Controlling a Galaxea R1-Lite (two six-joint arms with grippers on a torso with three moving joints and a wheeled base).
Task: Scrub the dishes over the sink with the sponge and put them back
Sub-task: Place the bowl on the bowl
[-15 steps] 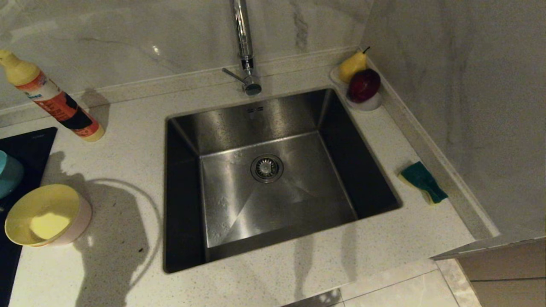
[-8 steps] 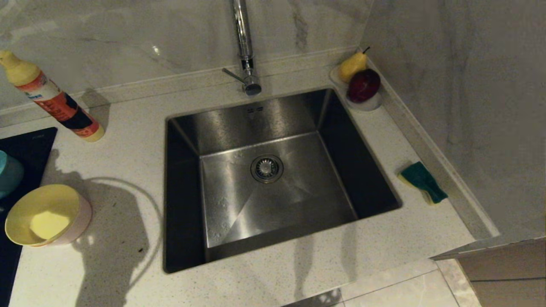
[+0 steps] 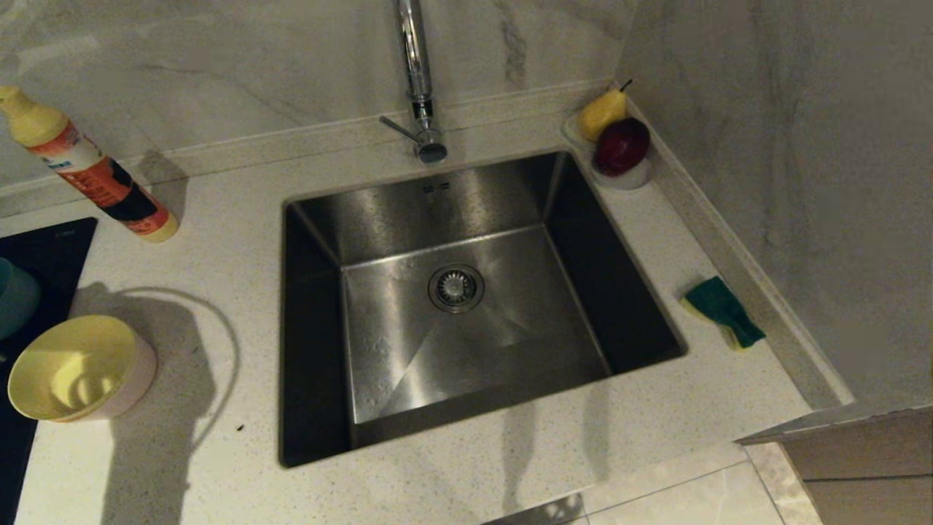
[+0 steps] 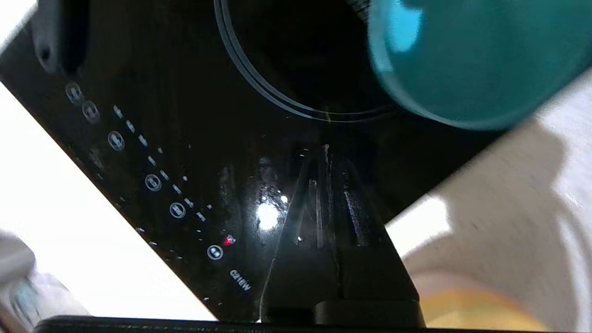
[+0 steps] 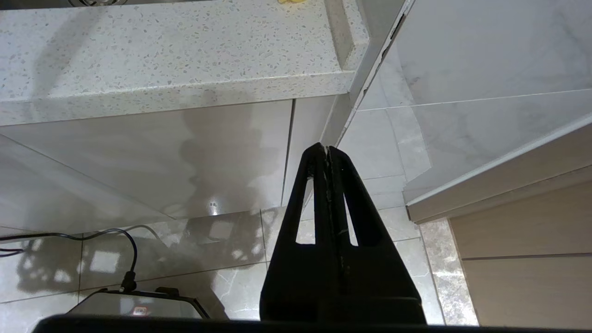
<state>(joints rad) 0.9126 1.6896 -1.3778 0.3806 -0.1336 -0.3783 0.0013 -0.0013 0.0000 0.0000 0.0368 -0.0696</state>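
From the head camera I see the sink set in the pale speckled table, its basin bare around the drain strainer, with the tap rising behind it. The sponge lies green face up on the table just right of the sink's rim, where it lay a second ago. At the left edge the yellow bowl sits nested in a pink bowl, partly on the black cooktop; a blue bowl shows just behind them. None of these has shifted.

What differs is the shadow on the table beside the bowls: it was broad and reached toward the sink, and now it is narrower and drawn in closer to the bowls. The bright patch inside the yellow bowl has dimmed too.

Neither arm shows in the head view. In the left wrist view my left tool hangs over the cooktop's glass with its jaws pressed together and nothing between them, the blue bowl just beyond its tips. My right tool is parked low beside the cabinet front, pointing at the floor tiles, jaws together and empty.

A spray bottle stands tilted at the back left, and a pear and a dark red fruit sit on a small dish in the back right corner.
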